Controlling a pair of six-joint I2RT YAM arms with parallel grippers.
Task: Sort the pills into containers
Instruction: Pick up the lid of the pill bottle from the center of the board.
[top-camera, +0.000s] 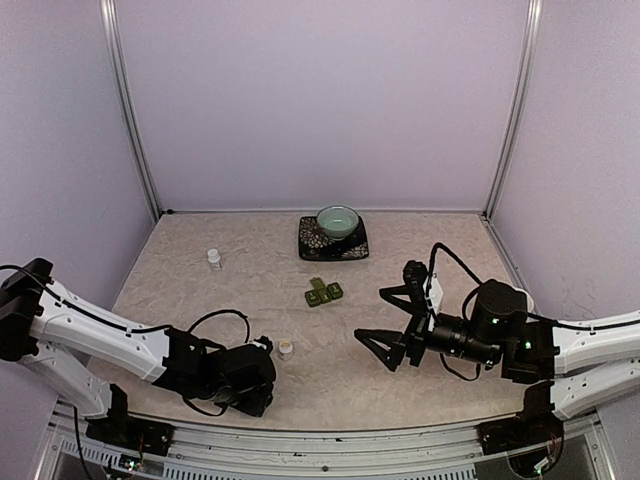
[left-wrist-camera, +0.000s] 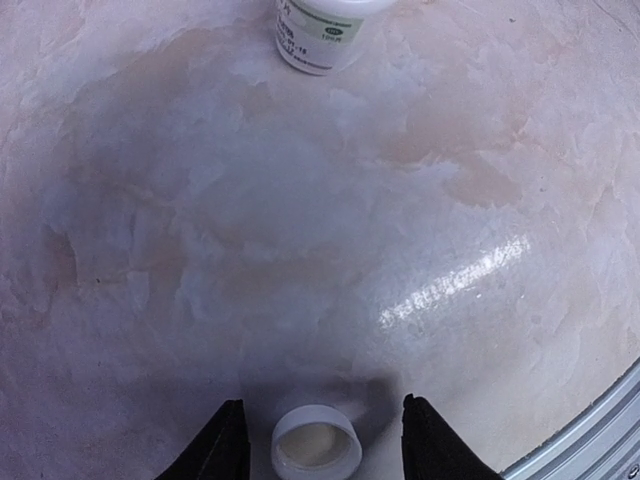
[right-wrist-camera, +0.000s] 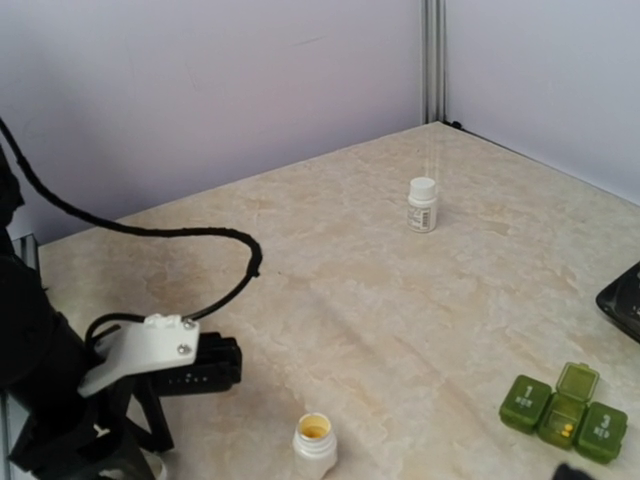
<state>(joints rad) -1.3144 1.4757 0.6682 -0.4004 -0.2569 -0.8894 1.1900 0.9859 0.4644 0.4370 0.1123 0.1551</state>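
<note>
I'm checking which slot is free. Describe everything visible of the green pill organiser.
The pill organiser is a dark green plastic strip of three joined square compartments. The outer lids are shut, with pale print; the middle lid stands open, two yellow pills inside. It lies flat on the table, nothing else touching it.

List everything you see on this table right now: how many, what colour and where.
pill organizer: one, dark green, three compartments, table centre, middle lid open
pills: two, yellow, in the open middle compartment
capped bottle: one, white, far left
open bottle: one, white, near left
loose cap: one, white, near edge, left
bowl: one, teal, on the plate
plate: one, dark patterned, far centre
table: one, beige marbled
left gripper: black, open, straddling the loose cap
right gripper: black, open, right of the organizer
</note>
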